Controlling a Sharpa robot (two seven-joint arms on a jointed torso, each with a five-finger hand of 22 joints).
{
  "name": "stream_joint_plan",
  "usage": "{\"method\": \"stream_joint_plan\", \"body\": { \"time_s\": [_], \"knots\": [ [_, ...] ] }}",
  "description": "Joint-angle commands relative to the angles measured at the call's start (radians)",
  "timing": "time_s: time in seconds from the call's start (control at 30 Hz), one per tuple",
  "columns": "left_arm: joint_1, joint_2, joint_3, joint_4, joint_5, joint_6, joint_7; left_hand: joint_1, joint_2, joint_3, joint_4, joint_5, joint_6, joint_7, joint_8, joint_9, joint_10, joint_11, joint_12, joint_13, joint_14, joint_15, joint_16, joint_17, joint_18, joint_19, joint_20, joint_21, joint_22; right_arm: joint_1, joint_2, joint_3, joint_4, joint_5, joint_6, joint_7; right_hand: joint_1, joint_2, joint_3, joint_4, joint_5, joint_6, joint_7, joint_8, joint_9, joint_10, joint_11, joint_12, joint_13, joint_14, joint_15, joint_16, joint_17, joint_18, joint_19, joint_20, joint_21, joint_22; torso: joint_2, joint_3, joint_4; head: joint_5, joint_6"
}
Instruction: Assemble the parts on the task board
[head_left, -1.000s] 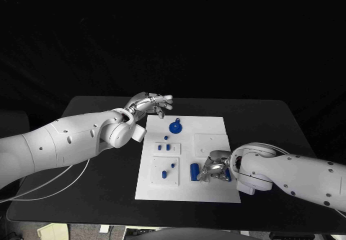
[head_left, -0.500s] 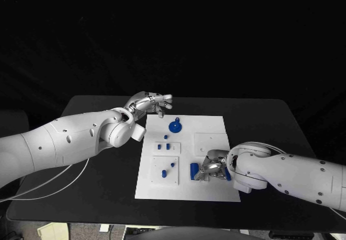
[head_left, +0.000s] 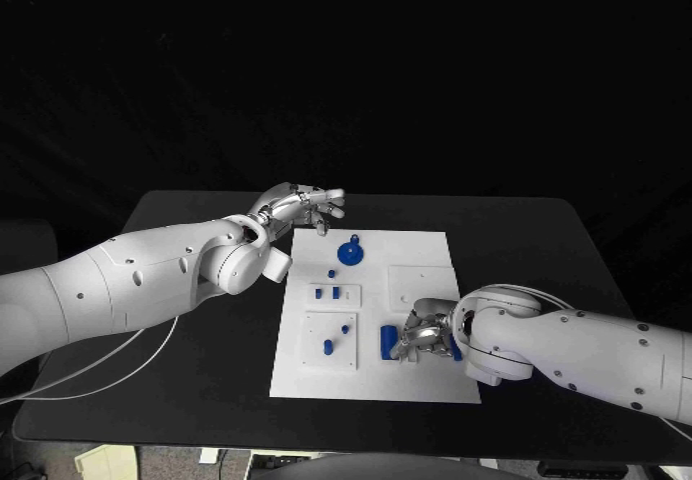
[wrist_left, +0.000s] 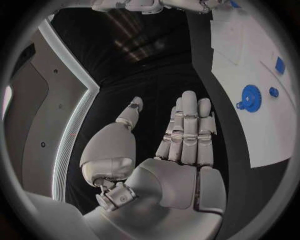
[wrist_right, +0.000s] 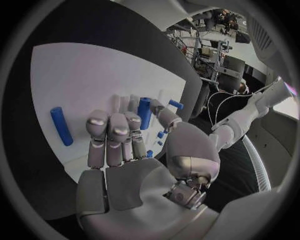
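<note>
Where right robot hand (head_left: 427, 337) curls, smooth blue cylinder (wrist_right: 144, 112)

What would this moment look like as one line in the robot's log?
left hand: open, at task board's far corner | right hand: hovering by blue cylinder over board | second cylinder: lying beside | gear: untouched

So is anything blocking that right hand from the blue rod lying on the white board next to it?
Nothing visible does. The right hand hovers low over the task board, and the blue cylinder lies just beside its fingers with only bare white board between them. The left hand is open, far off at the board's far corner.
</note>
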Motion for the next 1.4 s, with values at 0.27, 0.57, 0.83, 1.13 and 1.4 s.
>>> {"method": "stream_joint_plan", "body": {
  "time_s": [0.27,0.57,0.83,1.13,1.4],
  "knots": [
    [0.001,0.000,0.001,0.001,0.005,0.015,0.003,-0.004,0.010,-0.002,-0.008,-0.003,-0.007,0.001,-0.003,-0.001,-0.008,0.001,-0.003,-0.002,-0.004,0.001,-0.007,0.002,0.049,0.006,-0.004,-0.005,0.002,-0.004,-0.014,-0.002,0.011,-0.034,-0.028,0.024,-0.052,-0.005,0.079,0.087,-0.035,0.016,0.001,-0.002,-0.005,0.012,-0.004,-0.009,0.003,-0.001,-0.008,0.006,0.004,0.085,0.005,0.011,-0.002,0.006,0.000,0.0000,0.0000,0.002,0.000],
    [0.001,-0.002,0.001,0.000,0.005,0.016,0.000,-0.004,0.010,-0.002,-0.008,-0.003,-0.007,0.001,-0.003,-0.001,-0.008,0.002,-0.004,-0.002,-0.004,0.001,-0.007,0.002,0.049,0.006,-0.004,-0.006,0.002,-0.002,-0.068,0.001,0.032,0.038,-0.081,0.048,-0.088,-0.105,0.045,0.080,-0.008,-0.001,0.006,-0.013,-0.007,0.008,0.000,-0.010,0.007,-0.002,-0.007,0.004,0.004,0.085,0.005,0.006,-0.004,0.010,0.000,0.0006,-0.0009,0.001,0.003],
    [0.001,-0.002,0.000,0.000,0.005,0.015,0.005,-0.004,0.010,-0.002,-0.009,-0.003,-0.007,0.001,-0.003,-0.001,-0.008,0.002,-0.004,-0.002,-0.004,0.001,-0.007,0.002,0.049,0.006,-0.004,-0.006,0.002,0.025,-0.151,0.042,0.051,0.044,-0.042,0.048,-0.047,-0.124,0.038,0.069,-0.016,-0.048,0.021,-0.031,-0.002,0.010,0.014,-0.005,0.011,0.002,0.006,0.004,0.004,0.085,0.010,-0.005,-0.008,0.011,0.000,0.0009,-0.0015,-0.005,0.011],
    [0.001,-0.003,0.000,0.001,0.005,0.014,0.007,-0.002,0.011,-0.002,-0.012,-0.003,-0.006,0.001,-0.002,0.000,-0.007,0.001,-0.003,-0.001,-0.004,0.001,-0.008,0.003,0.049,0.006,-0.004,-0.006,0.003,0.033,-0.205,0.047,0.053,-0.109,0.039,-0.020,0.043,-0.079,-0.016,-0.016,-0.039,-0.051,0.022,-0.021,0.020,0.009,0.016,-0.005,0.011,0.000,0.009,0.002,0.004,0.085,0.004,-0.003,-0.010,0.018,0.000,0.0017,-0.0022,-0.017,0.016],
    [0.001,-0.007,0.000,0.003,0.005,0.015,0.006,-0.002,0.011,-0.002,-0.013,-0.003,-0.006,0.001,-0.001,0.000,-0.007,0.001,-0.002,-0.001,-0.004,0.001,-0.008,0.003,0.049,0.006,-0.004,-0.007,0.003,0.026,-0.228,0.040,0.047,-0.168,0.048,-0.051,0.043,-0.065,-0.026,-0.011,-0.039,-0.021,0.013,-0.006,0.029,0.017,0.008,-0.004,0.009,0.003,0.004,0.005,0.006,0.085,0.007,0.004,-0.009,0.020,0.000,0.0011,-0.0021,-0.026,0.017]
  ]
}}
